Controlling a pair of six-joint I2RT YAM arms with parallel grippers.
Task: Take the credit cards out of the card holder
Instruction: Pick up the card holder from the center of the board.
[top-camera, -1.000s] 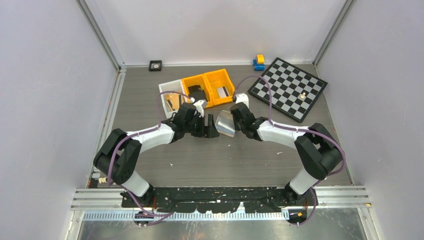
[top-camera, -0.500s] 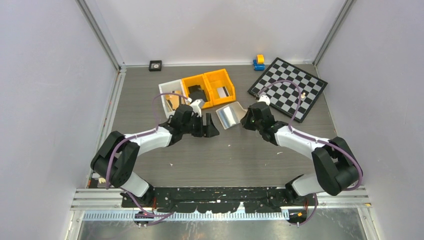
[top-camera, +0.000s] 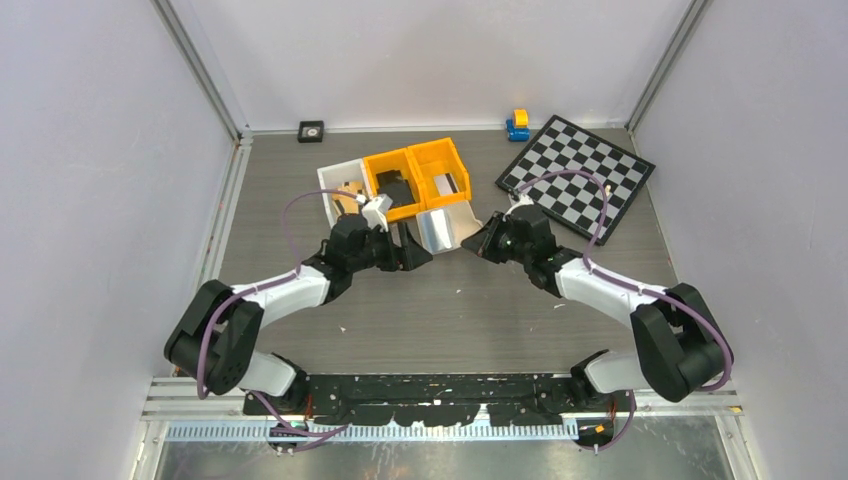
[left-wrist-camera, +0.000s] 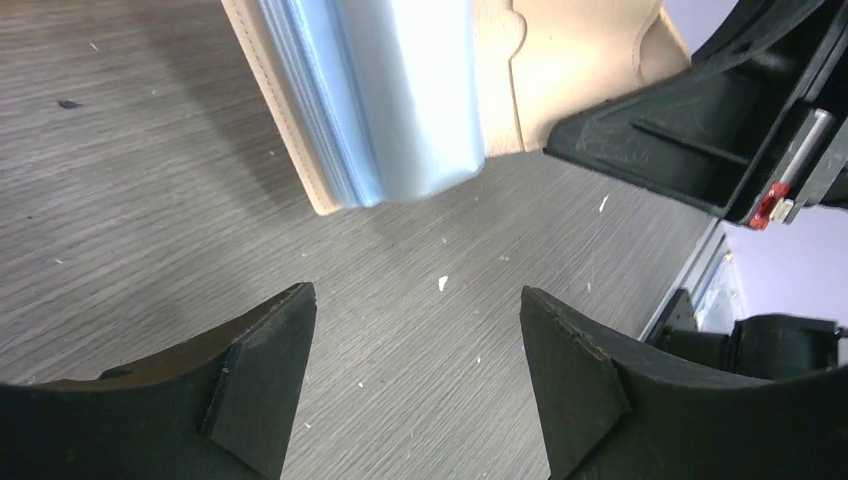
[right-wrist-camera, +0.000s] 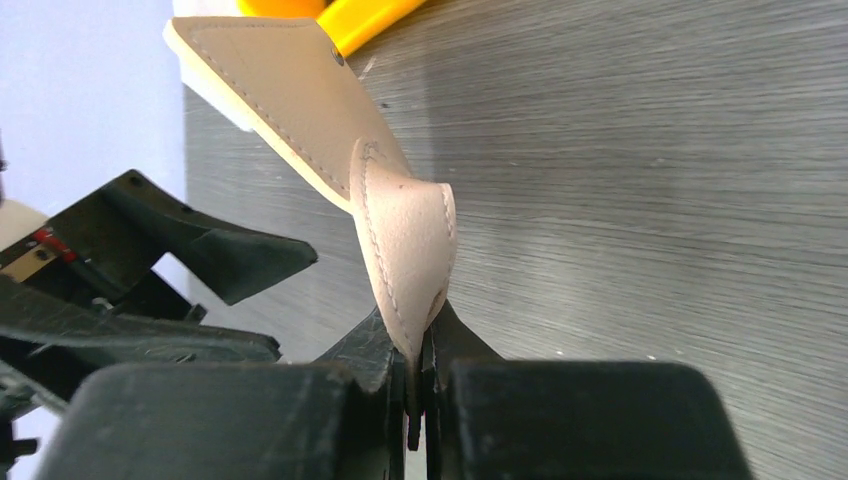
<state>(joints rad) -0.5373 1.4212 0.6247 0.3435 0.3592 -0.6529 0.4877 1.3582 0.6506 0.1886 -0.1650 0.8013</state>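
From above, the card holder (top-camera: 447, 228) is open just in front of the orange bins (top-camera: 420, 175). The right hand (top-camera: 487, 238) is clamped on its edge; the left hand (top-camera: 418, 254) is spread and empty. Left wrist: bluish sleeves (left-wrist-camera: 400, 100), contents unclear. Right wrist: beige flap (right-wrist-camera: 400, 240) pinched.

No text, label, brand name or number can be read in any view, neither on the card holder (top-camera: 445, 228), nor on the orange bins (top-camera: 415, 175) or the chessboard (top-camera: 577, 177).
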